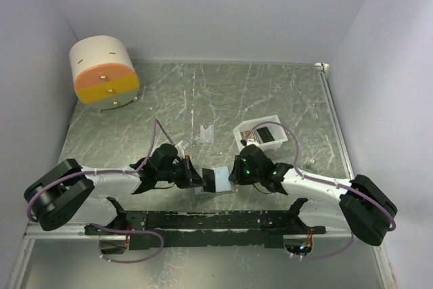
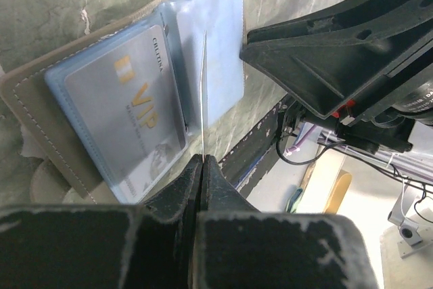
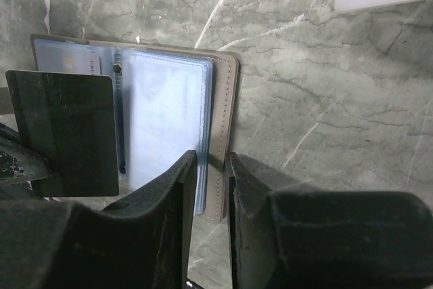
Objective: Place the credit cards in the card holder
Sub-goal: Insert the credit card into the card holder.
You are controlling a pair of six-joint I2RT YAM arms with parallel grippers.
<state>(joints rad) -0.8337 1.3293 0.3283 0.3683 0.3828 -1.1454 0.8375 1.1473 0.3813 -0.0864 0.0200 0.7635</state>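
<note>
At the table's near centre, both arms fold inward over the open card holder (image 3: pixel 169 99). Above it the left gripper (image 2: pixel 203 160) pinches a dark credit card (image 3: pixel 67 133) on edge. The right gripper (image 3: pixel 211 162) straddles its right edge, jaws narrow, grip unclear.

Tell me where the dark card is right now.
Top view, near front centre: the dark card stands on edge over the open wallet, pinched by the left end effector.
</note>
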